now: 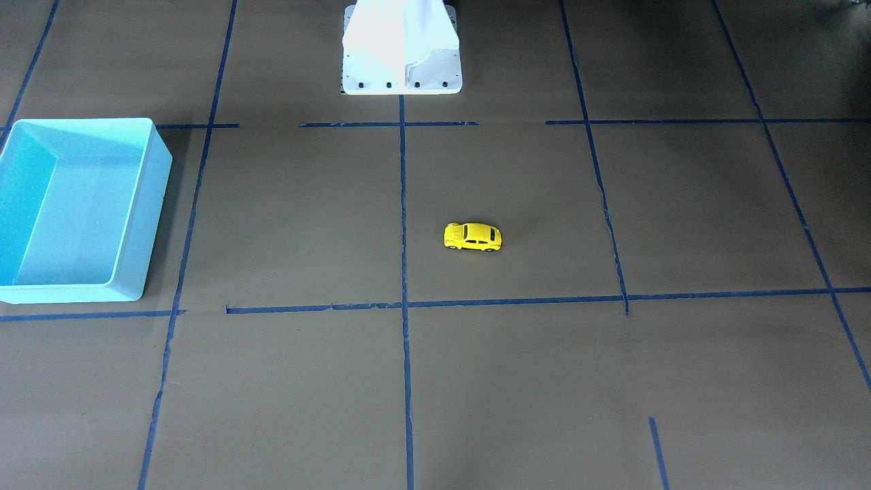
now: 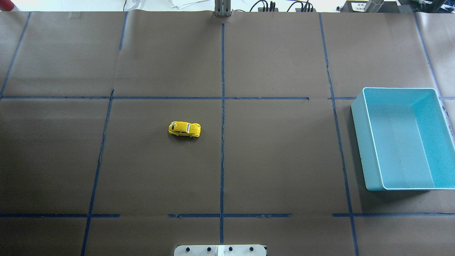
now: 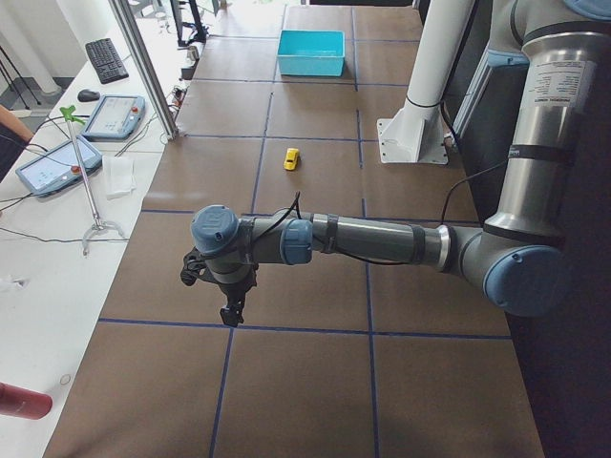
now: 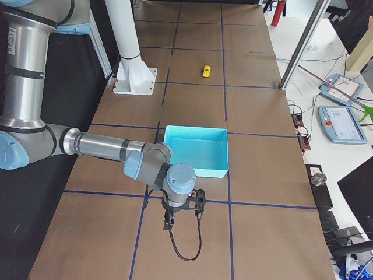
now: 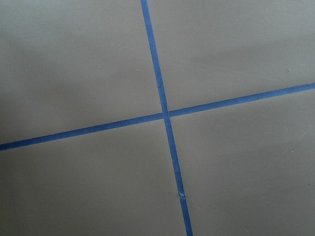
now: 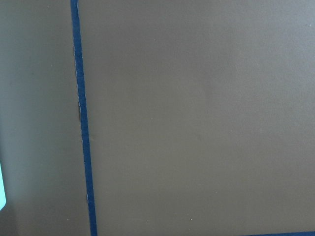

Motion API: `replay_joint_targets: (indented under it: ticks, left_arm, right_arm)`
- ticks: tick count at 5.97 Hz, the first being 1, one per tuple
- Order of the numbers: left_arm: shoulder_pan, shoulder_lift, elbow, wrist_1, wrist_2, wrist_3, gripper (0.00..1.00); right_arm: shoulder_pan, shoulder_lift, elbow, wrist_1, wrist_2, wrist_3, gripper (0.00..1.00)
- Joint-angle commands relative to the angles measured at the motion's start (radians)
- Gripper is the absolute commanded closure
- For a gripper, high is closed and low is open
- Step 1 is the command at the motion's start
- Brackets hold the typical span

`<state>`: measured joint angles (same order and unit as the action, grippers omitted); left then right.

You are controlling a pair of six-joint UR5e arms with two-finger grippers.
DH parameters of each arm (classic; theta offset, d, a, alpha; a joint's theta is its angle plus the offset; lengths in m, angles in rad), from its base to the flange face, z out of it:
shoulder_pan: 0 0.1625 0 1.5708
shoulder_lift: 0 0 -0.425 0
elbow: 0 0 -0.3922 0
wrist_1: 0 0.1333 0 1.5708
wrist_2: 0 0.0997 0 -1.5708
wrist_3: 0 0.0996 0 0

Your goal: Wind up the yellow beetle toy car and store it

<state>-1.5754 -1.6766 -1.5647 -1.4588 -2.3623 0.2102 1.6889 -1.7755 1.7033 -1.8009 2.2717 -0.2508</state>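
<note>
1. The yellow beetle toy car (image 2: 184, 129) stands left of centre, well apart from the teal bin (image 2: 366, 149).
2. With the left gripper (image 3: 229, 310) and right gripper (image 4: 183, 217), we cannot tell the jaw gaps.
3. We'd probably pinch its flanks squarely.

One yellow beetle toy car (image 2: 184, 129), one turquoise bin (image 2: 363, 142), and two robot arms: left arm (image 3: 372, 239), right arm (image 4: 99, 144).

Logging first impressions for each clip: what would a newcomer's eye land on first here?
The yellow beetle toy car, alone near the middle of the brown table. Then the empty turquoise bin on the robot's right. The left arm and right arm hang away from the car.
</note>
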Motion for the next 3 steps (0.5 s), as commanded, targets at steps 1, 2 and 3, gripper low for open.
replay_joint_targets:
  ticks: [1, 2, 3]
  left_arm:
    - [0.000, 0.000, 0.000, 0.000, 0.000, 0.000, 0.00]
    - [0.000, -0.002, 0.000, 0.000, 0.000, 0.000, 0.00]
    - [0.001, -0.005, 0.000, 0.000, 0.000, 0.000, 0.00]
  right_arm:
    - [0.000, -0.001, -0.004, -0.002, -0.001, -0.001, 0.00]
    - [0.000, -0.001, -0.005, -0.002, -0.001, -0.002, 0.00]
    - [0.000, -0.001, -0.005, -0.002, -0.001, -0.002, 0.00]
